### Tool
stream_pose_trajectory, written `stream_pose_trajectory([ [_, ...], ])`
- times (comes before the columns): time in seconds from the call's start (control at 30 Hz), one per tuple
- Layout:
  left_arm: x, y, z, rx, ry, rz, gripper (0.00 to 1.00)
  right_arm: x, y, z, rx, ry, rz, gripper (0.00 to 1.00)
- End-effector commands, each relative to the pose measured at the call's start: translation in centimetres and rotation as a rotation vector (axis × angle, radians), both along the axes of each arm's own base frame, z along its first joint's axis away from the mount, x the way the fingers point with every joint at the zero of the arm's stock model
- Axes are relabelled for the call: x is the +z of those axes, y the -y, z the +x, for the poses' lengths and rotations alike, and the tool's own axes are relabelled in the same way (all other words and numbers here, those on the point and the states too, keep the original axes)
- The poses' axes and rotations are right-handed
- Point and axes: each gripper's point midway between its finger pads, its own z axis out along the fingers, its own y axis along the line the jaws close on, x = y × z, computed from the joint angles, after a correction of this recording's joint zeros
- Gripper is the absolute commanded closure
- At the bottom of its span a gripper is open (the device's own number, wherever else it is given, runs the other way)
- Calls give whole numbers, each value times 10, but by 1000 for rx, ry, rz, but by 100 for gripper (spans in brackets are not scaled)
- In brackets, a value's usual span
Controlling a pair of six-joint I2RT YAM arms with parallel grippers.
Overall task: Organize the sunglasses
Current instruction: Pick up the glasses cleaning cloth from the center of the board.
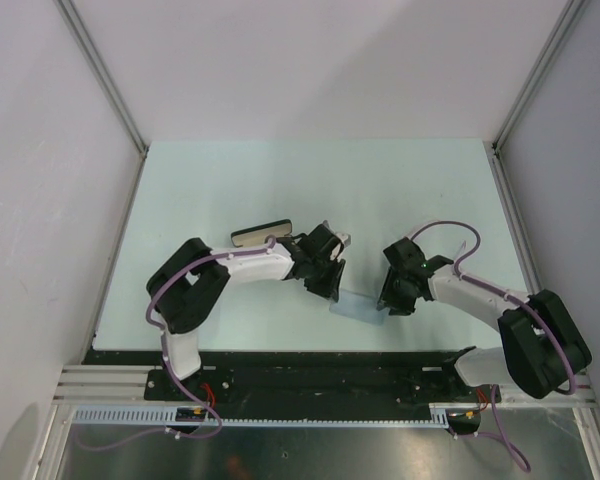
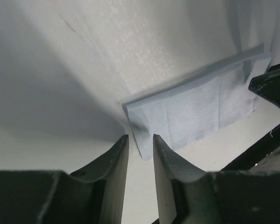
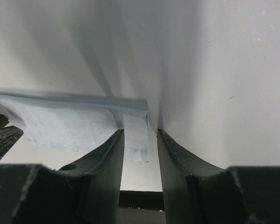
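Note:
The sunglasses are not visible in any view. A light blue cloth (image 1: 358,306) lies folded on the table between my two grippers. My left gripper (image 1: 327,284) is open at the cloth's left end; in the left wrist view its fingertips (image 2: 141,136) straddle the near corner of the cloth (image 2: 196,112). My right gripper (image 1: 393,299) is open at the cloth's right end; in the right wrist view its fingertips (image 3: 140,131) straddle the edge of the cloth (image 3: 74,121). Neither gripper holds anything.
A black oblong case (image 1: 262,235) lies on the table just behind my left wrist. The pale table (image 1: 230,180) is walled on the left, back and right. A black base rail (image 1: 310,365) runs along the near edge.

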Motion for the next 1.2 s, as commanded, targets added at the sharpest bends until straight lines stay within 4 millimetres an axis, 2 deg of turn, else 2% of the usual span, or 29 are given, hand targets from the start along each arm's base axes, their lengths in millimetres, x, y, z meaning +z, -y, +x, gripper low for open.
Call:
stream_pose_trajectory([
  [0.0,-11,2,-3,5,-47,15,66,-10,0,-3,-13,-19,-25,60],
  [0.77,-26,-3,-7,19,-90,70,65,-15,0,-4,-4,-27,-40,63],
  [0.93,-28,-5,-5,29,-83,86,71,-17,0,-6,-1,-35,-48,66],
  [1.17,-31,-8,-4,36,-83,109,72,-20,-1,-7,6,-43,-50,70],
])
